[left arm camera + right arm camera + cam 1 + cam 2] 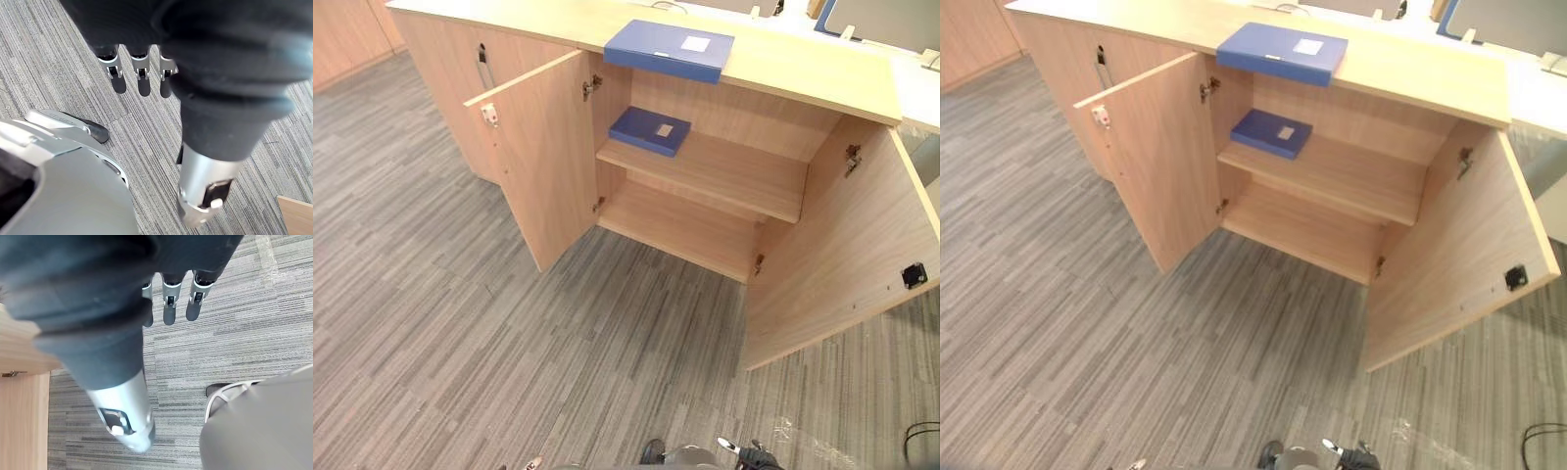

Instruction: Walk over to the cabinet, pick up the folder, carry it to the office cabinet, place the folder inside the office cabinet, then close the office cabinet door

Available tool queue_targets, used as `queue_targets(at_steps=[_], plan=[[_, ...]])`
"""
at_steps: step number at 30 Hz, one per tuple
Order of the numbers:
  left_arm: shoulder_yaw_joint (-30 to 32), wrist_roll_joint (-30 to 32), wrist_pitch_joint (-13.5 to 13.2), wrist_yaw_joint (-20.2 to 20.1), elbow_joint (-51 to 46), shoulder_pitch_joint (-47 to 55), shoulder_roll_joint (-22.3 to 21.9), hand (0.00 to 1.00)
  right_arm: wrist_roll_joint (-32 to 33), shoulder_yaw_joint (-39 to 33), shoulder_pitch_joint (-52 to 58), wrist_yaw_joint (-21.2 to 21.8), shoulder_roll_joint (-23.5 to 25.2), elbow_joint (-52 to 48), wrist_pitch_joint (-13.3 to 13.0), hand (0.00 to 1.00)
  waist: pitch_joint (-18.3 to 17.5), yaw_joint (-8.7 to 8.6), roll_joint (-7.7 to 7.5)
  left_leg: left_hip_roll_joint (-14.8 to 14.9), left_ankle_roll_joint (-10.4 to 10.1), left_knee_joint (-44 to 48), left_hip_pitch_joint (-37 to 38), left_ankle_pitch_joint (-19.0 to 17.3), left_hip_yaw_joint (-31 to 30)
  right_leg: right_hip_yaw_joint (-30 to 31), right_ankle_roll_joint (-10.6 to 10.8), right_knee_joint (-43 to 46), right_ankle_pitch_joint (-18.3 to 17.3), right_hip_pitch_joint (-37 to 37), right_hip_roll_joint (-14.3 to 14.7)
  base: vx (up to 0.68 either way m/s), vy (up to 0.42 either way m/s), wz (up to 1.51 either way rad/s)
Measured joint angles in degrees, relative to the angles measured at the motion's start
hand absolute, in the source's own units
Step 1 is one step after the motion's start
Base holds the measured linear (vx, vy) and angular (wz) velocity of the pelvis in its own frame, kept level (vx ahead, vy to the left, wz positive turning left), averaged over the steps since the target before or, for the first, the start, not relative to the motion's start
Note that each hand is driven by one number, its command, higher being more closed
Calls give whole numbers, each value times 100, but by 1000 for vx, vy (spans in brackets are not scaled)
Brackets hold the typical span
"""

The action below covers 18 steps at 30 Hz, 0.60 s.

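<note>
Grey carpet floor [460,323] lies nearest in the left eye view, well short of the cabinet [783,69]. Its left door [538,166] and right door [842,255] both stand wide open. The blue folder [656,47] lies flat on the cabinet's top, long axis running left to right and spine facing near. Its near edge juts just past the top's front, which probably makes it easier to grasp.

From the right eye view, a second folder [1271,132] lies flat at the left end of the upper shelf [1342,176], label up.

Over carpet in the left wrist view, the left hand [139,68] hangs with straight fingers and holds nothing.

Likewise in the right wrist view, the right hand [168,298] hangs relaxed and empty.
</note>
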Motion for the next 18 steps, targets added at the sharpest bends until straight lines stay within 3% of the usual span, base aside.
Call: queue_targets(at_steps=[2, 4, 5, 7, 8, 9, 10, 11, 12, 14, 18], plan=[[27, 0, 23, -5, -121, 16, -14, 0, 0, 11, 46, 0, -3, 142, 10, 0, 23, 92, -31, 317, -181, 1878, -561, -128, -16, 188, -88, -315, 45, 455, 181, 327, -61, -58], [59, 0, 25, -5, -205, 21, -41, 0, 2, 37, 25, -3, -44, 185, 11, 0, 43, 203, -45, 335, -124, 2980, -983, -306, -164, 551, -97, -480, 39, 742, 265, 318, 61, -87], [49, 2, 28, -7, -288, 23, -32, 0, 3, 86, -62, -5, -52, 201, 12, 0, 73, 247, -56, 169, 23, 3348, -1337, -494, -311, 794, -119, -527, 24, 865, 230, 333, 174, -102], [14, 1, 27, -4, -363, 12, -26, 0, 5, 253, -168, -18, -50, 253, 14, 0, 134, 366, -101, -80, 217, 3294, -1819, -677, -401, 1168, -113, -532, 20, 1016, 63, 255, 217, -103], [-3, -1, 26, -1, -371, 15, -18, 0, 6, 295, -215, -26, -33, 252, 12, 0, 144, 403, -114, -189, 220, 3019, -2041, -677, -529, 1323, -74, -504, -1, 1074, -43, 160, 231, -101], [-68, 1, 25, 10, -374, 15, 4, 0, 7, 333, -260, -29, -20, 241, 9, 0, 155, 456, -111, -267, 194, 2214, -2191, -562, -792, 1525, 141, -451, -115, 1146, -185, 193, 303, -109], [-165, 3, 25, 12, -367, 42, -8, 0, 6, 503, -255, -30, -58, 205, -1, 0, 182, 458, 32, -204, 211, 1439, -2181, 267, -1042, 1672, 430, -367, -266, 1245, -214, 206, 324, -80], [-202, 6, 25, 8, -351, 36, 4, 0, 5, 559, -207, -34, -4, 196, 8, 0, 168, 449, 7, -302, 335, 1411, -2090, 264, -979, 1734, 545, -323, -340, 1282, -311, 277, 354, -31], [-234, 5, -18, 18, -389, 26, 99, 0, 18, 767, -150, -31, 80, 159, 7, 0, 101, 456, -201, -526, 359, 1130, -1965, 273, -822, 1705, 522, -288, -325, 1210, -532, 278, 285, 0], [-244, 2, -81, 20, -400, -32, 118, 0, 13, 864, -203, -50, 39, 130, -1, 0, 118, 452, -231, -698, 501, 1034, -1917, 291, -750, 1709, 364, -430, -195, 1149, -540, 201, 181, 0], [-89, -20, -75, 29, -176, 32, 158, 0, 0, 870, -332, -54, 85, 146, -8, 0, -10, 471, -244, -963, 699, 734, -1680, 355, -711, 1882, 504, -758, 251, 1220, -742, 147, 135, -13]])
